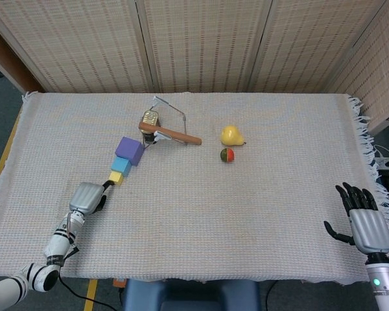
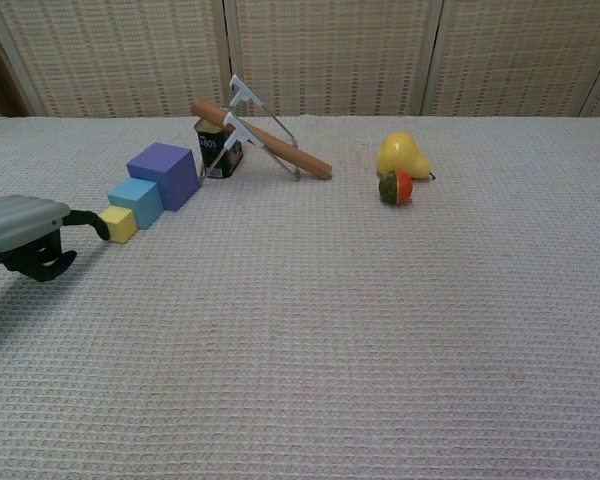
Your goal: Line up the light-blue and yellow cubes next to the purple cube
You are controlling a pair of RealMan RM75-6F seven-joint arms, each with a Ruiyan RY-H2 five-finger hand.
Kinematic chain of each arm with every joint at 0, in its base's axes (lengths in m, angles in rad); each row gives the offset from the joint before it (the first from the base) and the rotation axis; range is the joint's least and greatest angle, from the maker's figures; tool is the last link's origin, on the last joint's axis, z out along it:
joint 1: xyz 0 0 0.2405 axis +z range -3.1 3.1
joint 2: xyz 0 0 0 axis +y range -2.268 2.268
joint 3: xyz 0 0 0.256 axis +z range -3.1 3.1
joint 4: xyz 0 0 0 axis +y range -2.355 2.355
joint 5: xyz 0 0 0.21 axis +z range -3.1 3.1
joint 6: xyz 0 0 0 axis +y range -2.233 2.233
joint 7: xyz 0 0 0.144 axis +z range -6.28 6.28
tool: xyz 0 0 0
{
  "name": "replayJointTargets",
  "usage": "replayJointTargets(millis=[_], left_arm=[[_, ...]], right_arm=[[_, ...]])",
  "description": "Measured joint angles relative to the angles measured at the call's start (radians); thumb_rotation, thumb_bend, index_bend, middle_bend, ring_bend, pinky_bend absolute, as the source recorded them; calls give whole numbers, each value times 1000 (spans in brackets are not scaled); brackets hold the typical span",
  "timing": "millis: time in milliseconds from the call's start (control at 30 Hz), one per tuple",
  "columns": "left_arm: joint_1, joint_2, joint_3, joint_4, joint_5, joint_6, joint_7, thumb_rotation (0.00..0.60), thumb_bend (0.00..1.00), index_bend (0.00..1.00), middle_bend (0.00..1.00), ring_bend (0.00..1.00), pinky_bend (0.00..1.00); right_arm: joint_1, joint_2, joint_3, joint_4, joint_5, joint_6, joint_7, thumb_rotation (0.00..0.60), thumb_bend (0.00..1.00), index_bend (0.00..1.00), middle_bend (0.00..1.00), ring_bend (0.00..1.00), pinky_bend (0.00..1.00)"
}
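cube row: runs diagonally away from left hand (image 2: 25, 232) | yellow cube (image 2: 119, 223): touching its fingertip | left hand: fingers curled, holding nothing | right hand (image 1: 366, 223): spread

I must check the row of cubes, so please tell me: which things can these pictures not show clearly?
- Left hand: the chest view's left edge cuts it off.
- Right hand: absent from the chest view.
- Can: its label is too small to read, and the wooden-handled tool crosses it.
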Motion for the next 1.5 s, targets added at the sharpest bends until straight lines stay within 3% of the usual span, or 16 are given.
replayJointTargets(millis=[700, 1167, 1300, 1367, 1400, 1500], left_arm=[[-3, -8, -8, 1, -6, 4, 3, 600, 614, 256, 1000, 1000, 1000], [48, 41, 15, -112, 9, 73, 26, 600, 610, 310, 1000, 1000, 1000], [90, 78, 30, -168, 26, 140, 16, 600, 532, 295, 1000, 1000, 1000], [125, 104, 41, -200, 42, 200, -1, 600, 491, 275, 950, 943, 998], [143, 115, 47, -214, 51, 231, -13, 600, 476, 263, 855, 837, 945], [218, 155, 72, -253, 92, 359, -68, 600, 445, 217, 499, 446, 588]], right_arm=[[-3, 4, 0, -2, -4, 7, 5, 344, 104, 0, 0, 0, 0], [-10, 9, -8, -11, -28, 24, 10, 348, 105, 0, 0, 0, 0], [-13, 12, -10, -11, -34, 27, 15, 347, 105, 0, 0, 0, 0], [-13, 12, -12, -9, -38, 26, 19, 347, 105, 0, 0, 0, 0], [-13, 12, -12, -8, -41, 27, 20, 347, 105, 0, 0, 0, 0], [-14, 8, -13, -3, -56, 36, 26, 347, 105, 0, 0, 0, 0]])
